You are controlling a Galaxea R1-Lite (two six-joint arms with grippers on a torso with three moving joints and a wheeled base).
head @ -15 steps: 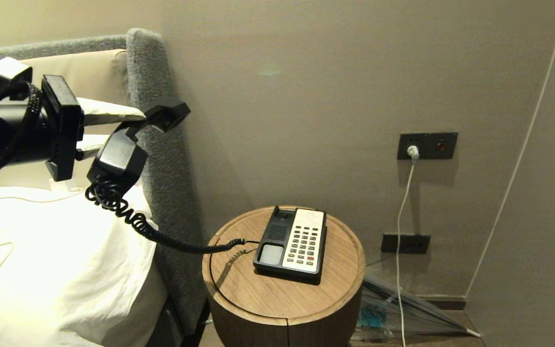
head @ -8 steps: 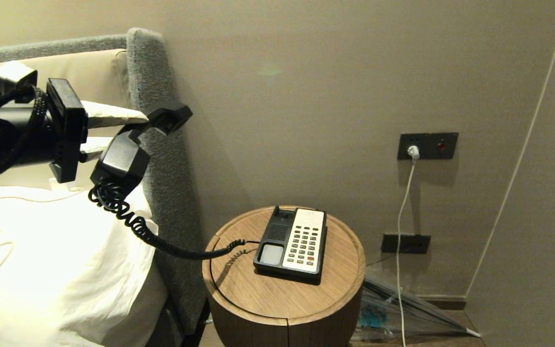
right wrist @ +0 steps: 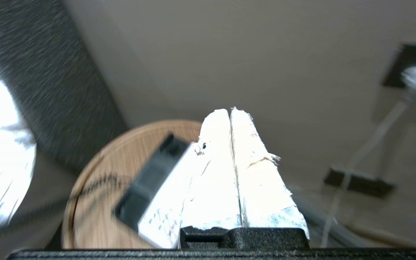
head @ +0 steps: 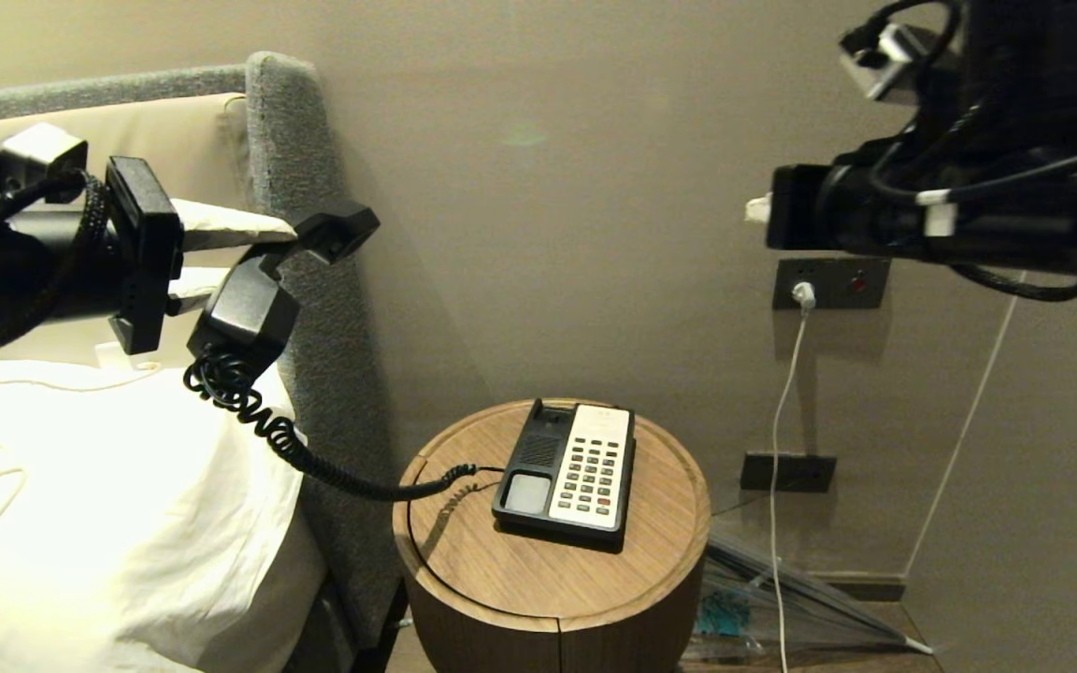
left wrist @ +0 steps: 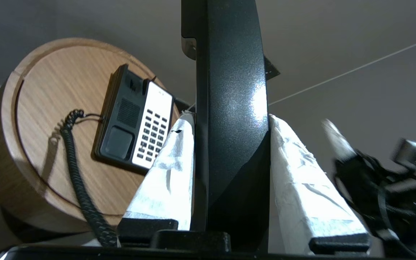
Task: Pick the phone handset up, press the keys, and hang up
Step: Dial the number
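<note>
Holding the phone handset (head: 263, 280) aloft beside the grey headboard (head: 300, 187), the left gripper (head: 221, 245) has its white-wrapped fingers (left wrist: 168, 166) clamped on the receiver's middle; coiled cord (head: 314, 463) sags to the phone base (head: 565, 474) on the round wooden table (head: 552, 570); the keys (head: 590, 472) face up, untouched; right gripper (right wrist: 230, 119) high above and right of the table, fingers pressed together, empty.
</note>
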